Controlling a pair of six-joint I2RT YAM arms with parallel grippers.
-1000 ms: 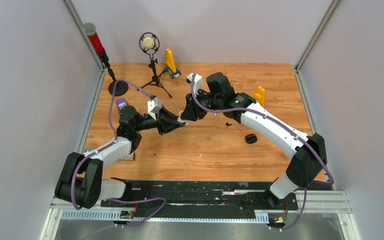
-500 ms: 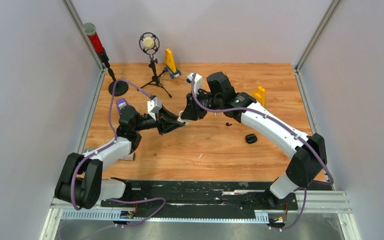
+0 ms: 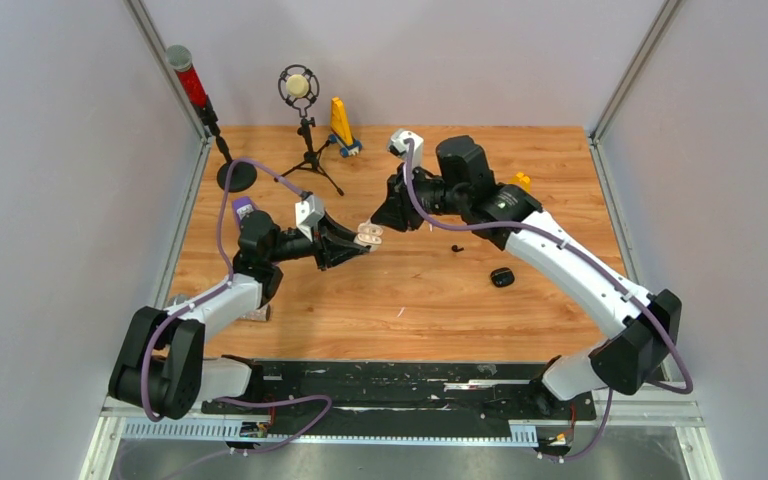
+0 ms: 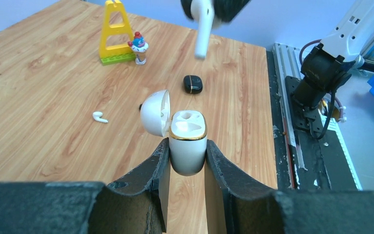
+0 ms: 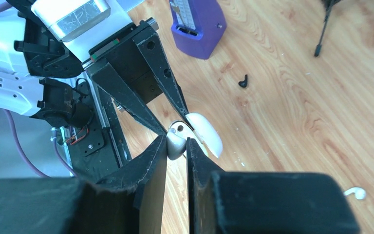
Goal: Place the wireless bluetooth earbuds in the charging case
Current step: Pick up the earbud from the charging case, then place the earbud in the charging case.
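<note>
My left gripper (image 4: 186, 146) is clamped on the open white case (image 4: 188, 153), and my right gripper (image 5: 176, 141) pinches a white earbud (image 4: 202, 34) just above it.

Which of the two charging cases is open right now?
The white case, clamped upright in the left gripper with its lid flipped back. The black case lies shut on the table.

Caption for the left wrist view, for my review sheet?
Left gripper clamps the open white charging case; right gripper holds a white earbud, not yet inserted.
</note>
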